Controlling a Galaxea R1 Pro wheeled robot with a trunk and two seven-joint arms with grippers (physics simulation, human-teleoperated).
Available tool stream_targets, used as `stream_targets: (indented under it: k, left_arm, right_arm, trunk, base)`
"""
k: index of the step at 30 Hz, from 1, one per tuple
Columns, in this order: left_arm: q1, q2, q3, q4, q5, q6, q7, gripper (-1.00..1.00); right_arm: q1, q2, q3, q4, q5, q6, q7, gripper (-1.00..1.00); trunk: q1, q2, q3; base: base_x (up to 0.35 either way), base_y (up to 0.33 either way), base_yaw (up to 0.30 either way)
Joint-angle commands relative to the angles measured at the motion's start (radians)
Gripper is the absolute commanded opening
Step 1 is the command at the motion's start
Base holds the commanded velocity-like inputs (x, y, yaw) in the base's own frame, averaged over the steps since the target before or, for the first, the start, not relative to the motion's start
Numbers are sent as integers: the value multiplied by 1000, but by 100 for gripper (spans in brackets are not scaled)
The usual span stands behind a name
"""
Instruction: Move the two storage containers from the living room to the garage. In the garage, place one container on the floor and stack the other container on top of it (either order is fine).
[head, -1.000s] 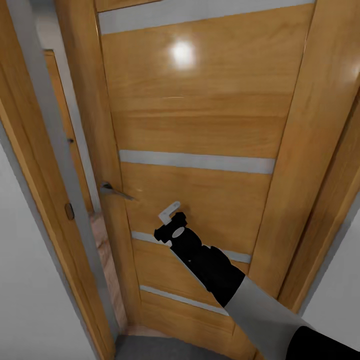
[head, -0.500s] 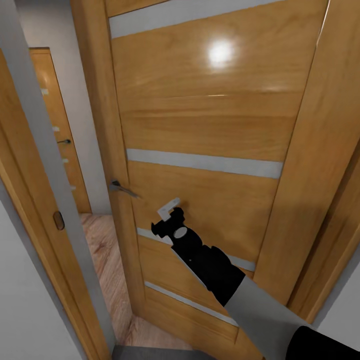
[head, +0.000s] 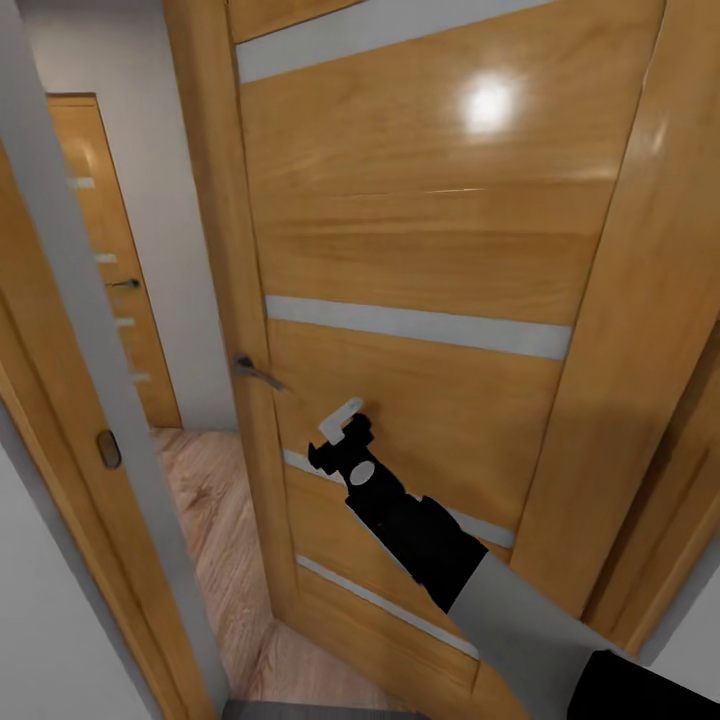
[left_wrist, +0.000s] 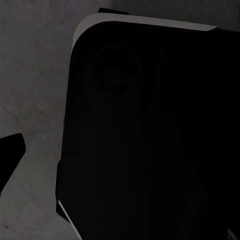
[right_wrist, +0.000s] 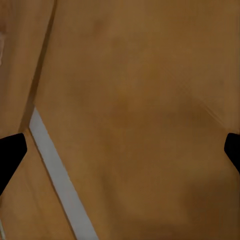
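Honey-coloured wood with pale grey horizontal strips makes up the door (head: 420, 260), glossy, upright, standing ajar. Its slim metal handle (head: 258, 373) juts from the door's edge. The right gripper (head: 338, 438) rests against the panel below that handle, fingers spread wide apart. Light plank flooring (head: 215, 520) shows beyond the door. Left gripper: cannot tell.

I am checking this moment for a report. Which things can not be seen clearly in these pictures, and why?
- Left gripper: in the left wrist view a dark body blocks it; open or shut is unclear.
- Hallway floor: the open door hides most of it in the head view.
- Right gripper: fingertips cut off by the right wrist view's edges.
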Motion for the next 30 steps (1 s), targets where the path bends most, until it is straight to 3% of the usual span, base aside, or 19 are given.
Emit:
stream_targets:
  k: [1,5,12,26,30]
  left_arm:
    - [0,0,2,0,7,-2,0,100]
    - [0,0,2,0,7,-2,0,100]
    - [0,0,2,0,7,-2,0,100]
    - [0,0,2,0,7,-2,0,100]
    - [0,0,2,0,7,-2,0,100]
  right_arm:
    - [-1,0,2,2,14,8,-9,100]
    - [-1,0,13,44,57,98,-43,100]
    - [-1,0,4,51,85,134,-51,100]
    - [-1,0,5,57,87,123,-58,100]
    - [-1,0,6,57,91,75,-56,100]
  trunk:
    - [0,0,-1]
    - [0,0,-1]
    - [0,0,-1]
    - [0,0,-1]
    - [0,0,-1]
  base:
    - [248,0,0]
    - [229,0,0]
    - [139,0,0]
    - [83,0,0]
    - [44,0,0]
